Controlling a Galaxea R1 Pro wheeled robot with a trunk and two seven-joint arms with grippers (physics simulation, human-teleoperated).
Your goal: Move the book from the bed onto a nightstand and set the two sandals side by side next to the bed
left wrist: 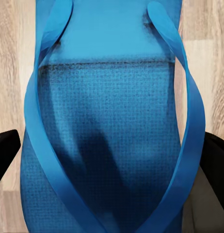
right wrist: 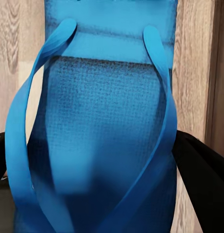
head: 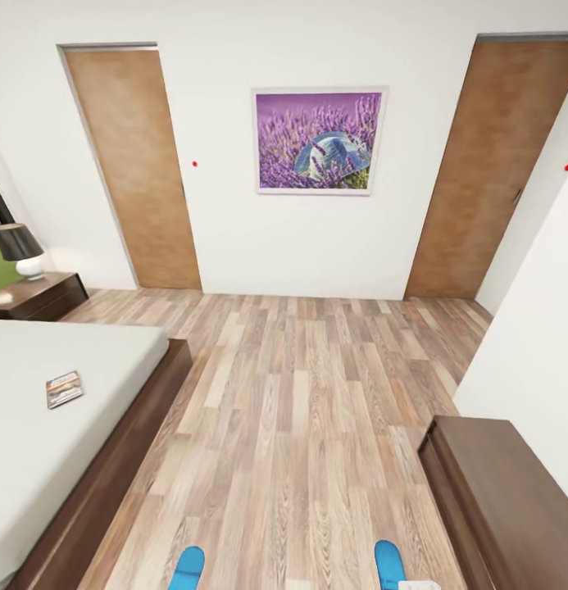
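The book [head: 64, 388] lies flat on the grey mattress of the bed [head: 38, 459] at the left. A dark-brown nightstand [head: 38, 297] stands beyond the bed's far end. The heel ends of two blue sandals poke in at the head view's bottom edge, one [head: 188, 567] left of centre and one [head: 388, 564] to the right, well apart. My left gripper [left wrist: 112, 160] grips one sandal [left wrist: 112, 121] across its width, a black finger at each edge. My right gripper [right wrist: 92, 165] holds the other sandal [right wrist: 102, 121] the same way. Wood floor shows behind both.
A black-shaded lamp [head: 20, 250] stands on the nightstand. A dark-brown cabinet [head: 505, 492] sits against the white wall at the right. Two wooden doors [head: 136, 164] [head: 497, 172] and a purple picture [head: 319, 141] line the far wall. Plank floor [head: 300, 410] stretches between bed and cabinet.
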